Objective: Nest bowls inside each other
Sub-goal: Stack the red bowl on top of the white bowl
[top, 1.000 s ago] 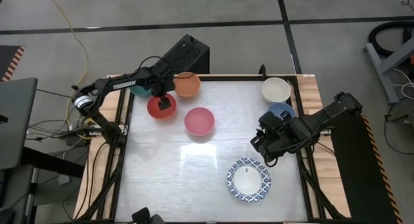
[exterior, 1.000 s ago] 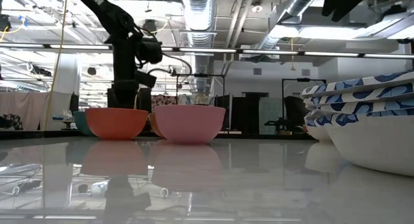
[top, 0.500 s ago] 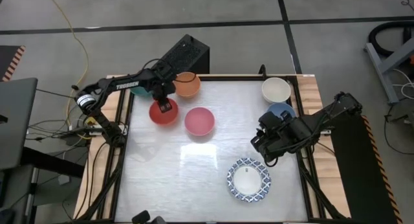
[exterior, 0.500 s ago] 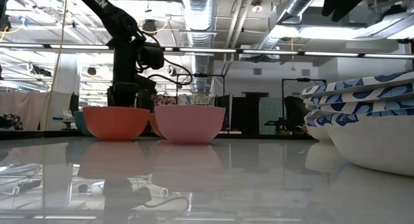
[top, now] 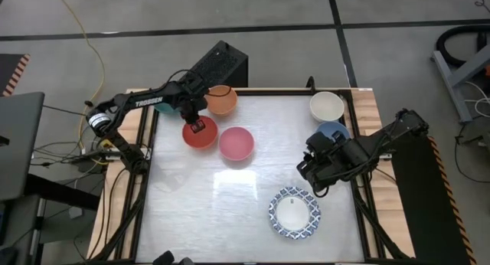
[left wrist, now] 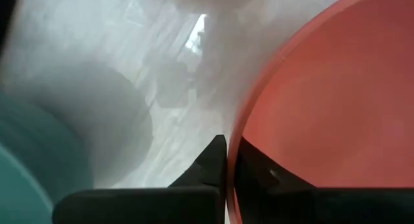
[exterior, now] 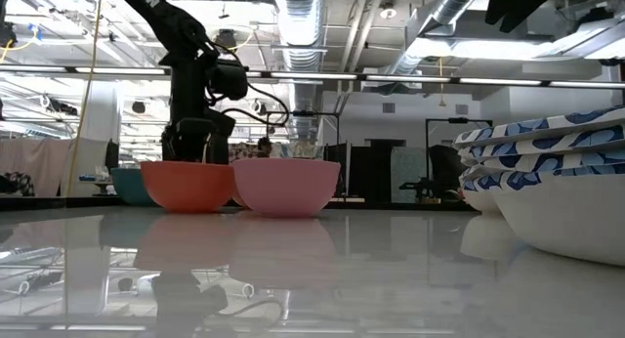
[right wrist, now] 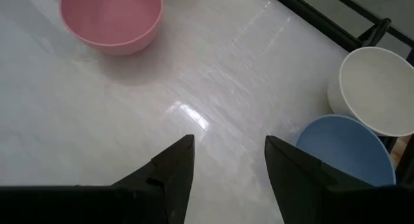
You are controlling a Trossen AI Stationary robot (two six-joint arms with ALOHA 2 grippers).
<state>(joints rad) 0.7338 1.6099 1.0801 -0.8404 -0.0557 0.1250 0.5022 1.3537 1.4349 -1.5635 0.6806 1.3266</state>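
Note:
My left gripper (top: 196, 122) is shut on the far rim of the red bowl (top: 200, 135), which stands on the table next to the pink bowl (top: 236, 142). The teal bowl (top: 164, 108) lies partly hidden under the left arm, and the orange bowl (top: 222, 101) stands at the far edge. The cream bowl (top: 327, 106) and the blue bowl (top: 334, 130) stand at the far right. A patterned-rim bowl (top: 294, 212) stands at the near right. My right gripper (right wrist: 226, 149) hovers open above the table near the blue bowl. My left gripper pinches the red bowl's rim (left wrist: 235, 141) on its far side, with one finger (left wrist: 259, 175) inside the bowl and the other (left wrist: 210, 164) outside. The fingers come from above, pointing down. The bowl stands upright with its base on the table.
A black box (top: 222, 64) stands beyond the table's far edge. In the low view a stack of patterned-rim bowls (exterior: 557, 182) fills the right side. Bare tabletop (top: 207, 196) stretches across the near left and the middle.
My left gripper has shut on the red bowl's far rim and rolled a little about its own line. The red bowl has slid along the table toward the right and slightly nearer, up to the pink bowl.

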